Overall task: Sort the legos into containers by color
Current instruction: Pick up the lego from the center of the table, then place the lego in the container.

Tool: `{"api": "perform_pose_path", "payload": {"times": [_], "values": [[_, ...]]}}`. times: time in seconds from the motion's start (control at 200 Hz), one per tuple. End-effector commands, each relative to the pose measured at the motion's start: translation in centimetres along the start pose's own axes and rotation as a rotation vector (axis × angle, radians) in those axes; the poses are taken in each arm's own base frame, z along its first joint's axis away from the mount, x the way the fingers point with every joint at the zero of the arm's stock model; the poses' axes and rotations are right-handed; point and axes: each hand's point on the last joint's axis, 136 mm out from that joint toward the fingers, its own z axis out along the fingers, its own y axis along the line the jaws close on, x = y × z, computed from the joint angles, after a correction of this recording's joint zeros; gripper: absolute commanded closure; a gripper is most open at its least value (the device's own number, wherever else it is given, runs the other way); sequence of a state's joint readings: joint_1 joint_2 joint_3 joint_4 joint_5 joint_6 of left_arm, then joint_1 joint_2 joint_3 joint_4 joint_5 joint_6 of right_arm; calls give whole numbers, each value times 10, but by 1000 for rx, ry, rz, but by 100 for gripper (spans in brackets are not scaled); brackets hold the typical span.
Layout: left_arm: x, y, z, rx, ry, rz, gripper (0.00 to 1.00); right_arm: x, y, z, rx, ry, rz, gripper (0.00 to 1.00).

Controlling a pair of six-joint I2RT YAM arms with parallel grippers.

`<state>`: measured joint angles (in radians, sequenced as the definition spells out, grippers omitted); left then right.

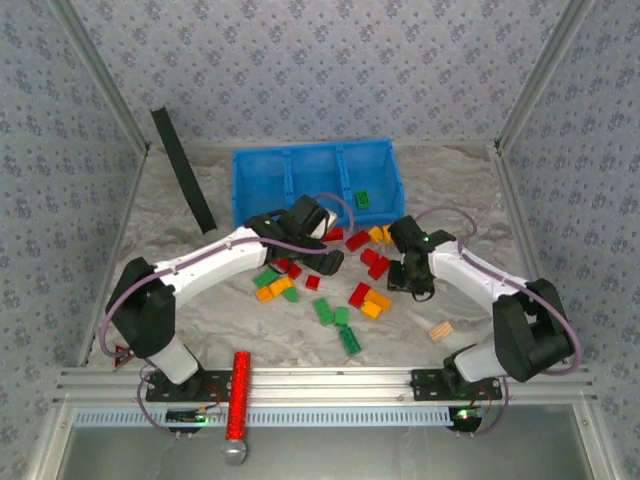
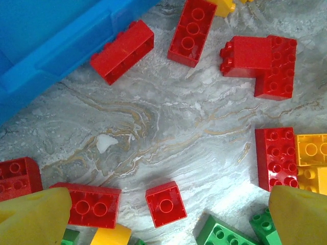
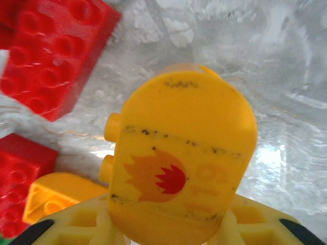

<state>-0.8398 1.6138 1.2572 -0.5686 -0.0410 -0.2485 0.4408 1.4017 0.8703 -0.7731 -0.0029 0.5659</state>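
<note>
Red, orange-yellow and green legos (image 1: 345,290) lie scattered on the marbled table in front of the blue three-compartment bin (image 1: 315,178). One green brick (image 1: 361,198) lies in the bin's right compartment. My left gripper (image 2: 166,220) hovers open over the pile, its yellow fingers (image 2: 33,217) wide apart. A small square red brick (image 2: 165,203) sits on the table between them, untouched. My right gripper (image 3: 173,224) is shut on a rounded orange-yellow piece with a flame print (image 3: 184,153), held just above the table beside red bricks (image 3: 53,56).
A tan wooden block (image 1: 440,330) lies near the right arm. A long red studded bar (image 1: 239,392) rests on the front rail, and a black strip (image 1: 183,168) leans at the back left. The bin's blue wall (image 2: 46,46) is close beyond the left gripper.
</note>
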Motion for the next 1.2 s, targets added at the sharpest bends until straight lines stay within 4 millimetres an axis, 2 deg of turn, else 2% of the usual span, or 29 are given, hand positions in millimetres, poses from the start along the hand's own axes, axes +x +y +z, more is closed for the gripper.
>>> {"api": "perform_pose_path", "payload": {"times": [0.0,0.135,0.155,0.305,0.465,0.575,0.645,0.825,1.01,1.194], "values": [[-4,5,-4,-31,-21,-46,1,-23,7,-38,10,-79,-66,64],[-4,18,-22,-55,-55,-74,1,-60,34,-67,-24,-152,-158,64],[-4,21,-25,-58,-60,-84,1,-71,43,-79,-41,-187,-172,64],[3,44,-51,-71,-102,-159,1,-119,97,-95,-67,-272,-323,64],[21,68,-69,-129,-117,-248,1,-165,163,-91,-98,-336,-454,64],[32,84,-74,-149,-107,-401,1,-184,204,-79,-122,-352,-529,64],[48,91,-74,-172,-67,-475,1,-191,223,-67,-129,-343,-566,64],[72,100,-73,-189,-54,-627,1,-203,244,-30,-145,-296,-590,64],[78,99,-71,-179,-56,-749,4,-209,246,10,-157,-250,-572,64],[82,95,-58,-170,-5,-822,8,-210,246,39,-172,-208,-560,63]]}}
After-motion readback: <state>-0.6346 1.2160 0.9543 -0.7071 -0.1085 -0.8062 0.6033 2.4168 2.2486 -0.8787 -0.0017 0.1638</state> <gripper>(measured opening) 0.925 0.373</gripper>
